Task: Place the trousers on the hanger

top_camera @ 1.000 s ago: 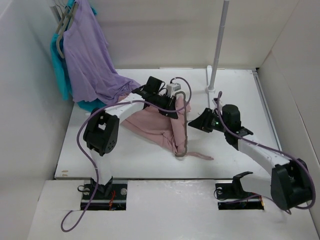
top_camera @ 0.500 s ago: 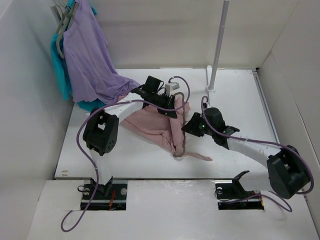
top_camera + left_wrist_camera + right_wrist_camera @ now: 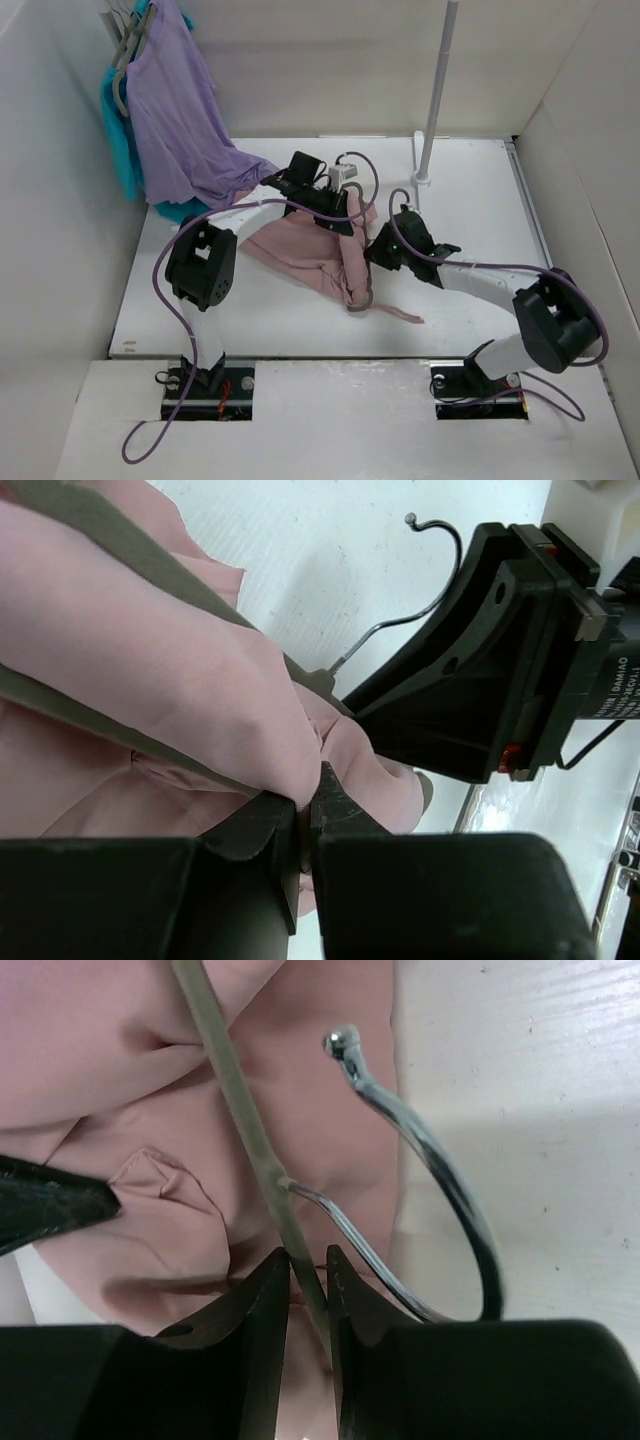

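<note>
The pink trousers [image 3: 300,250] lie bunched on the white table [image 3: 200,310], draped over the thin grey hanger [image 3: 367,290]. My left gripper [image 3: 338,222] is shut on a fold of the trousers [image 3: 150,650] at the hanger's top; the pinch shows in the left wrist view [image 3: 305,815]. My right gripper [image 3: 377,252] sits beside it. In the right wrist view [image 3: 308,1270] it is closing on the hanger's grey arm [image 3: 235,1110], just below where the metal hook [image 3: 440,1180] joins it. The hook sticks up, clear of the table.
Purple [image 3: 175,110] and teal [image 3: 120,130] shirts hang on thicker hangers at the back left, the purple hem touching the table near the trousers. A white pole on a base [image 3: 435,100] stands at the back right. White walls enclose the table.
My right arm has lowered to the hanger and its jaws are now closing on the hanger arm. My left gripper has stayed in place, holding the trousers.
</note>
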Robot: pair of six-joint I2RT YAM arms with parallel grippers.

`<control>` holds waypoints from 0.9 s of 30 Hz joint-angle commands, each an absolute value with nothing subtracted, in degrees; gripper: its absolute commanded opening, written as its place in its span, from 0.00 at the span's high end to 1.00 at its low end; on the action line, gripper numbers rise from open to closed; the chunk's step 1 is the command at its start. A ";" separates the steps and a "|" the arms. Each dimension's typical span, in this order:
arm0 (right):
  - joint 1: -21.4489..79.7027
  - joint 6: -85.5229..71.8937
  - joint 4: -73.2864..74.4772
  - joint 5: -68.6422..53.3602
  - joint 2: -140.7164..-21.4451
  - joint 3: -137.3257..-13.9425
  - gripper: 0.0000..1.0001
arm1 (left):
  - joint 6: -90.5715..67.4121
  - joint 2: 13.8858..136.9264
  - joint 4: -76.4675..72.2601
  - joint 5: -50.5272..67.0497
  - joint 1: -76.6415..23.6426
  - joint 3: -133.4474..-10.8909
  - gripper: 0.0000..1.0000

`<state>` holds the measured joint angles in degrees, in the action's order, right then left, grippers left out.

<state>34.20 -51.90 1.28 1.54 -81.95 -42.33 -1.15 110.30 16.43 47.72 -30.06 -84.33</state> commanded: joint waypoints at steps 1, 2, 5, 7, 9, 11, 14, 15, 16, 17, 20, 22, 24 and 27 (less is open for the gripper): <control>34.54 -51.07 -2.35 2.21 -83.84 -45.35 0.73 | -0.18 108.54 16.61 50.62 -30.40 -85.69 1.00; 34.54 -50.37 -3.24 1.41 -85.76 -45.96 0.71 | 0.35 108.54 17.13 50.62 -30.41 -85.69 1.00; 33.84 -51.06 -3.78 0.09 -90.59 -47.55 0.87 | 1.05 109.25 18.45 52.82 -31.03 -87.62 1.00; 32.97 -52.64 -3.78 0.09 -91.93 -48.25 1.00 | 2.80 109.86 20.47 53.52 -31.55 -88.15 1.00; 31.56 -55.79 -4.57 0.09 -90.98 -46.94 1.00 | 5.17 108.91 22.23 53.53 -32.08 -88.95 1.00; 29.46 -58.52 -5.10 0.70 -89.48 -45.80 1.00 | 9.04 106.27 22.93 54.92 -32.70 -88.95 1.00; 27.08 -61.08 -5.10 0.18 -88.86 -45.18 1.00 | 12.47 104.94 26.97 61.31 -32.70 -90.25 1.00; 26.55 -61.08 -5.10 0.18 -88.86 -45.18 1.00 | 12.48 104.94 27.77 63.26 -32.70 -92.61 1.00; 26.54 -60.56 -5.10 -0.78 -91.12 -46.13 1.00 | 11.61 104.94 27.77 64.93 -32.70 -93.94 1.00; 26.54 -59.86 -5.10 -1.92 -92.19 -46.66 1.00 | 10.56 104.94 27.77 67.13 -32.70 -95.26 1.00; 27.33 -59.33 -5.10 -3.08 -96.41 -47.99 1.00 | 6.42 104.41 27.25 69.34 -32.70 -101.41 1.00; 28.82 -58.80 -5.10 -3.08 -97.47 -48.51 1.00 | 4.23 103.89 26.72 69.87 -32.70 -106.42 1.00; 29.44 -57.40 -5.10 -3.08 -98.09 -48.52 1.00 | 2.99 103.28 25.94 69.35 -32.70 -109.23 1.00; 29.44 -55.38 -5.10 -4.74 -98.61 -48.52 1.00 | -1.29 103.27 23.57 69.95 -32.70 -113.02 1.00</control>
<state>28.60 -59.09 -9.98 -6.66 -95.61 -49.30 5.15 110.37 30.65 56.80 -31.73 -104.95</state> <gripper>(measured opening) 0.079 0.021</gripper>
